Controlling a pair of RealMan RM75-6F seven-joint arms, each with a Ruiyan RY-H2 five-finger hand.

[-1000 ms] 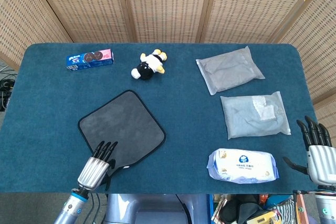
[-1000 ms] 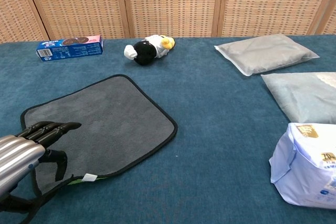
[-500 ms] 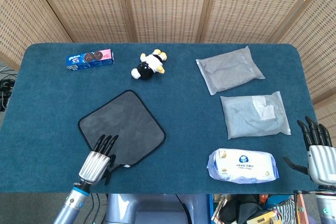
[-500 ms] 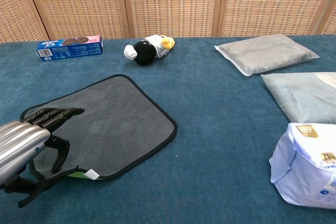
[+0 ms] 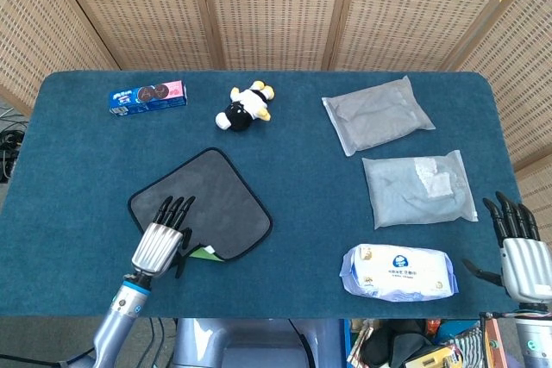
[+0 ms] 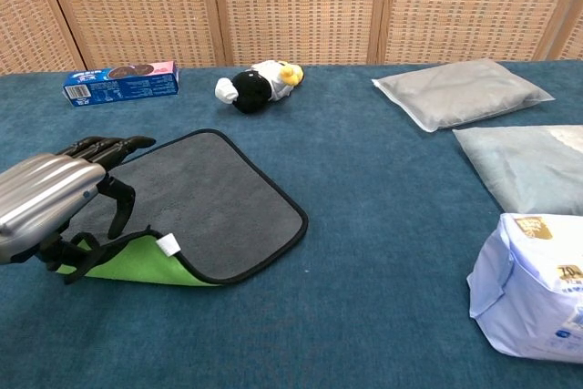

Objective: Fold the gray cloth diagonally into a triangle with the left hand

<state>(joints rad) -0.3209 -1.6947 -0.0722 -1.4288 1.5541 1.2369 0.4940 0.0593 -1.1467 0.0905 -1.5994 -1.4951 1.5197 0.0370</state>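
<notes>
The gray cloth [image 5: 211,196] [image 6: 214,193] lies on the blue table's left half, black-edged, with a white tag [image 6: 168,244] at its near edge. My left hand [image 5: 161,244] [image 6: 56,199] pinches the cloth's near corner and holds it lifted off the table. The raised corner is turned up, so the green underside [image 6: 137,265] [image 5: 204,252] shows. The cloth's far part stays flat. My right hand [image 5: 520,250] hovers at the table's near right edge with fingers spread and nothing in it; only the head view shows it.
A blue cookie box [image 5: 147,97] [image 6: 120,83] and a black-and-white plush toy [image 5: 242,107] [image 6: 257,85] lie beyond the cloth. Two gray plastic packets [image 5: 376,115] [image 5: 418,188] and a pack of wipes [image 5: 398,272] [image 6: 531,283] occupy the right half.
My left hand has moved up and away from me with the cloth's near corner. That corner has come off the table and now shows its green underside.
</notes>
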